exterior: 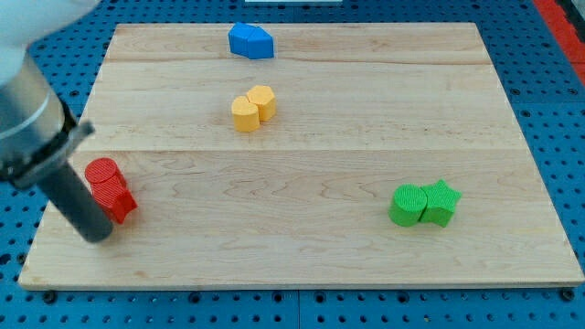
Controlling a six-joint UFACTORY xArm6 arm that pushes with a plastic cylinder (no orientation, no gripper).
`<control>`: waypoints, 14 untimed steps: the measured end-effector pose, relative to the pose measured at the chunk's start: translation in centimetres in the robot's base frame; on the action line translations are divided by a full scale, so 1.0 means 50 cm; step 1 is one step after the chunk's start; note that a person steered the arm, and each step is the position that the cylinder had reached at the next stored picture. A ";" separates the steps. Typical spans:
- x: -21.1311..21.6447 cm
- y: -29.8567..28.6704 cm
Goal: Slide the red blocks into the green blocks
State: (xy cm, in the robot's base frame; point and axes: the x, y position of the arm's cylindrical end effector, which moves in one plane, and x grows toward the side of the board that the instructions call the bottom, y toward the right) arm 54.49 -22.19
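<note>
At the view's lower left, my tip [98, 234] rests on the board [302, 265], with the dark rod rising from it up and to the view's left toward the blurred arm housing at the frame's edge. No gripper is fitted, so no jaw state applies; the rod holds nothing. My tip sits on the view's left side of the red blocks, touching or all but touching them; the exact contact is hidden by the rod. Two red pieces lie pressed together: a red cylinder [103, 174] toward the view's top and a red block [119, 205] just below and to its right, whose shape cannot be made out. Both stand close to the board's left edge. Well apart from them, toward the view's top centre, two yellow blocks [253, 108] sit touching each other, their shapes faceted but not clear. Farther up, near the board's top edge, two blue blocks lie touching, of irregular angular outline. On the view's right, roughly level with the red pair and well across the board from it, the green blocks are joined side by side: a green cylinder [408, 205] on the left and a green star [441, 202] on the right, touching. The board is pale wood and lies on a blue perforated table [548, 82].
</note>
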 end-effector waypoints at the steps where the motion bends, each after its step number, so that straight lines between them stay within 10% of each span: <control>1: -0.077 0.000; 3: -0.100 -0.130; 6: -0.145 0.222; 8: -0.105 0.007; 12: -0.118 0.592; 14: -0.059 0.468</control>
State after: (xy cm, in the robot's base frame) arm 51.51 1.23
